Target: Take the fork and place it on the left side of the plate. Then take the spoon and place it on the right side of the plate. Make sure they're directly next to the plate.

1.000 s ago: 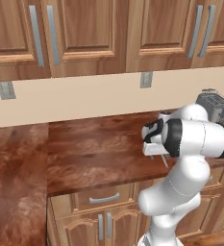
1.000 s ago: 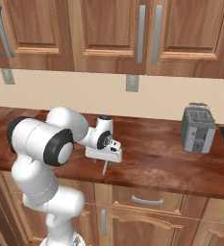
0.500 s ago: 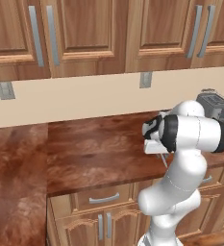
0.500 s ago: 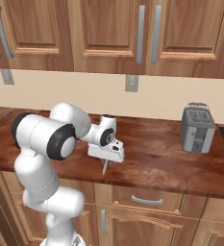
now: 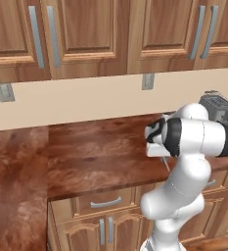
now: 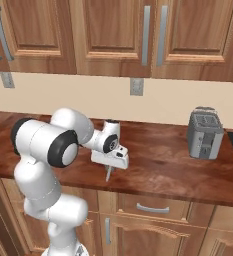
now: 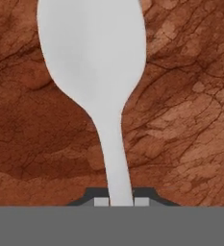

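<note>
The jaws have just clamped on the spoon handle over the worktop, so carrying toward the plate likely comes next.

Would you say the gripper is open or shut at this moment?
Shut on the spoon: in the hand view the gripper has both fingertips pressed against the spoon's thin handle, above the wooden counter.

Legible text, labels, brands, numbers, signs: none. Toaster and cabinet doors above it bear no readable markings.
</note>
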Available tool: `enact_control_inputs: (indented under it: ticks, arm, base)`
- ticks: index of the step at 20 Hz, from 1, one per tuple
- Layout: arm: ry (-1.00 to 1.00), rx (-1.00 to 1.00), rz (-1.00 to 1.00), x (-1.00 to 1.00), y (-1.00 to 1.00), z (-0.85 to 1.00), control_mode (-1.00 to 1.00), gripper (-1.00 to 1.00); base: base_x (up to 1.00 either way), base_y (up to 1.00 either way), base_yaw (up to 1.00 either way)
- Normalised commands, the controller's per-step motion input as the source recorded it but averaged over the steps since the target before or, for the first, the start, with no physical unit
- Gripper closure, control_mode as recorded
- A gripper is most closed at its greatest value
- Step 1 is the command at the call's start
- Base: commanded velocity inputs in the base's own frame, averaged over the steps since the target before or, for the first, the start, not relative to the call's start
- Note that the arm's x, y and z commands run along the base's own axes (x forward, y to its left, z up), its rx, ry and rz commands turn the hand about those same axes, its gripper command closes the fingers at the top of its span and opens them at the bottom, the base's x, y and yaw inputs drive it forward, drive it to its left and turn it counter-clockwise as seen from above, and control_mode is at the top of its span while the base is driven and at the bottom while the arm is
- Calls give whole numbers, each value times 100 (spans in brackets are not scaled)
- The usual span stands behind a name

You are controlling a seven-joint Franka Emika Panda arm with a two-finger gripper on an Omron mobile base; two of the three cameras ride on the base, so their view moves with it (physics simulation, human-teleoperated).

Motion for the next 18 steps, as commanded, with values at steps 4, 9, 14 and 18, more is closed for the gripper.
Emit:
enact_control_inputs:
  ticks: [4,9,14,18]
  arm:
    - [-14,0,0,-17,13,14,-100,100]
    - [-18,0,0,-29,1,41,-100,100]
    - [-20,0,0,-37,0,50,-100,100]
    - [-20,0,0,-40,0,51,-100,100]
  base:
    - [0,0,0]
    - [0,0,0]
    - [0,0,0]
    - [0,0,0]
